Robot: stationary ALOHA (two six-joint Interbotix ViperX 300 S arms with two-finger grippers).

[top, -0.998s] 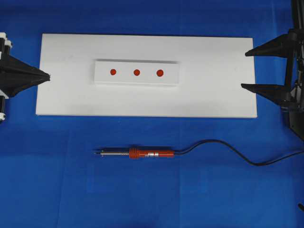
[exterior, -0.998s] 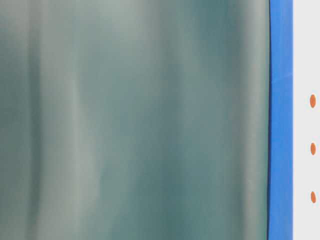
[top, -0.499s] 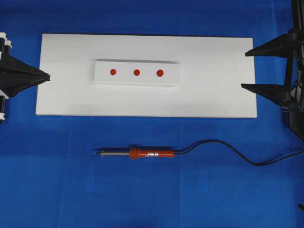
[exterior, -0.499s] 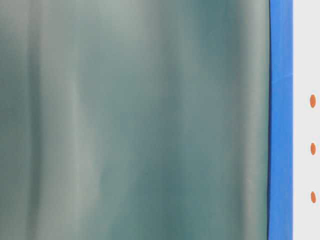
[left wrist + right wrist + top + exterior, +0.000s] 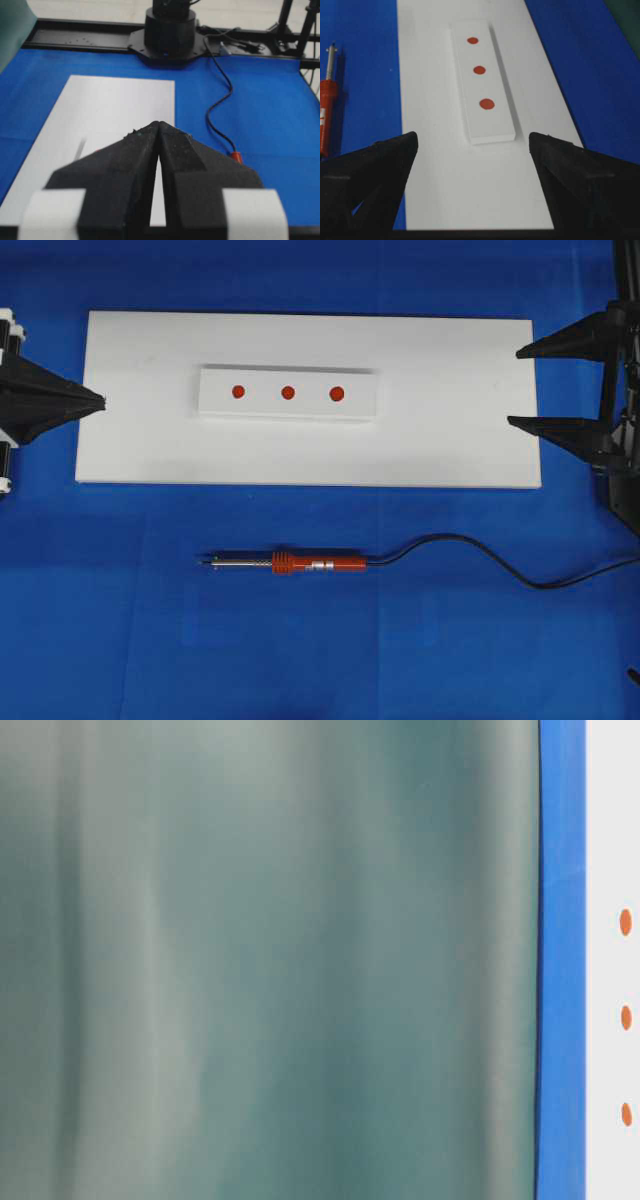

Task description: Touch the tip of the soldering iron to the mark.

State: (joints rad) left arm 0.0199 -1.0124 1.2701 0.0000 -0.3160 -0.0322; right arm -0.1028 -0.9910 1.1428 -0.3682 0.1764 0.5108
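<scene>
Left jaws pressed together, nothing between them; I see the left gripper (image 5: 98, 400) parked at the left edge of the white board (image 5: 460, 420). Right jaws spread wide, right gripper (image 5: 515, 386) sitting at the board's right edge, holding nothing. I've got the soldering iron (image 5: 290, 563) lying flat on the blue worktop (image 5: 120, 620), on the near side of the board and apart from it, well apart from both grippers. Its tip (image 5: 205, 561) points left, cord (image 5: 480, 555) trails off right. Small white block (image 5: 288, 412) rests on the middle of the board with three red marks (image 5: 287, 393) in a row on top. Table-level view is mostly a blurred green surface.
</scene>
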